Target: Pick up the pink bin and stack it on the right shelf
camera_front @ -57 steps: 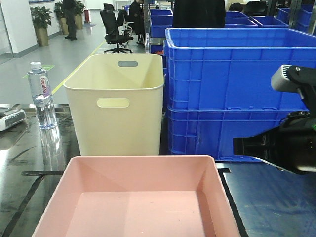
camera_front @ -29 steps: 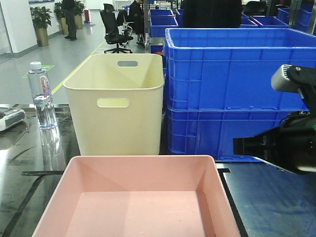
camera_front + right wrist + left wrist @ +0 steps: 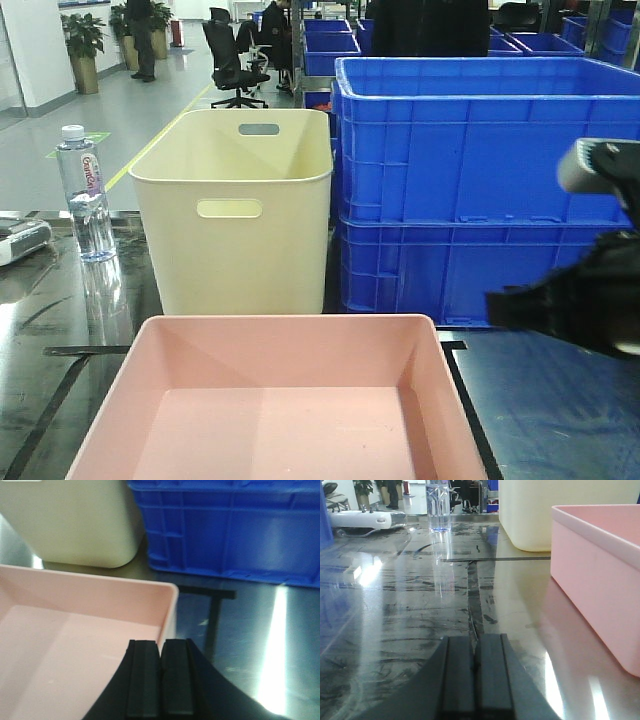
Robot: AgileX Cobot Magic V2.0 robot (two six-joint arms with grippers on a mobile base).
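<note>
The pink bin [image 3: 275, 400] sits at the bottom centre of the front view on the table [image 3: 560, 410]. Behind it stands the taller bin [image 3: 235, 205], stacked crates [image 3: 470, 180] to its right, a bottle [image 3: 82, 195] at left.

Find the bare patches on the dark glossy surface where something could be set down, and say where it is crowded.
Free: the stretch left of the pink bin up to the water bottle, and the patch right of the bin, before the blue crates. Crowded: the cream bin and crates stand close together just behind the pink bin.
</note>
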